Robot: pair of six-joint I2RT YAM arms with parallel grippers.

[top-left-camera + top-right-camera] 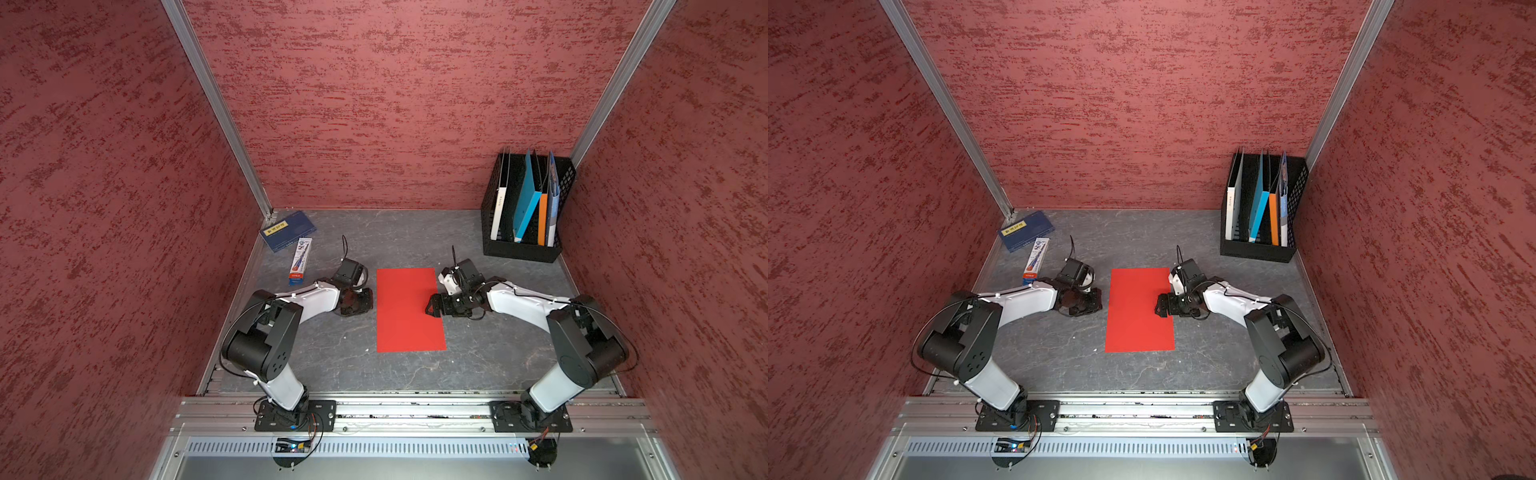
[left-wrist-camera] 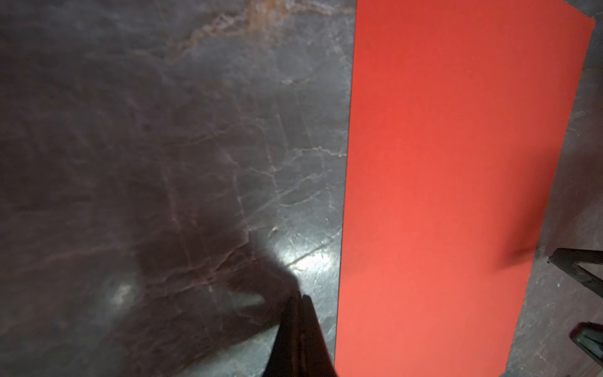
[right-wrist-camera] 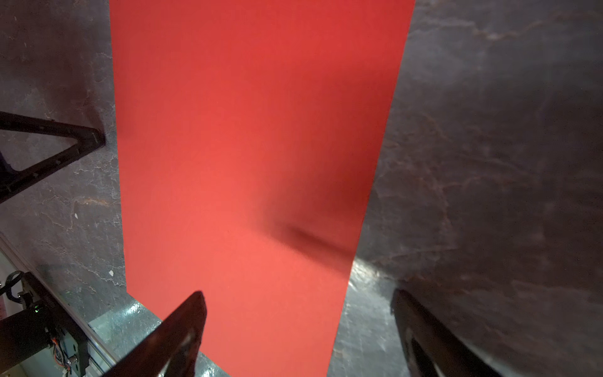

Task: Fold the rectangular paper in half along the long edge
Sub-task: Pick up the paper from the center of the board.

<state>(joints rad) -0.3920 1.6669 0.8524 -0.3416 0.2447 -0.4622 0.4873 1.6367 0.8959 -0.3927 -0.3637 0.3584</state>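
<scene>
The rectangular paper [image 1: 403, 328] [image 1: 1133, 328] is a plain red-orange sheet lying flat in the middle of the grey marbled table, long edges running front to back. My left gripper [image 1: 367, 301] [image 1: 1097, 301] rests just off the paper's left long edge with its jaws pressed together [image 2: 302, 298] and nothing between them. My right gripper [image 1: 430, 306] [image 1: 1159, 308] is open over the right long edge. In the right wrist view its jaws [image 3: 297, 293] straddle that edge, one finger above the paper [image 3: 248, 147], the other above bare table. The paper [image 2: 456, 196] shows no crease.
A black mesh file holder [image 1: 519, 251] with upright books stands at the back right. A dark blue book [image 1: 286, 230] and a slim white box [image 1: 300, 262] lie at the back left. Red walls close three sides; an aluminium rail [image 1: 415, 409] runs along the front.
</scene>
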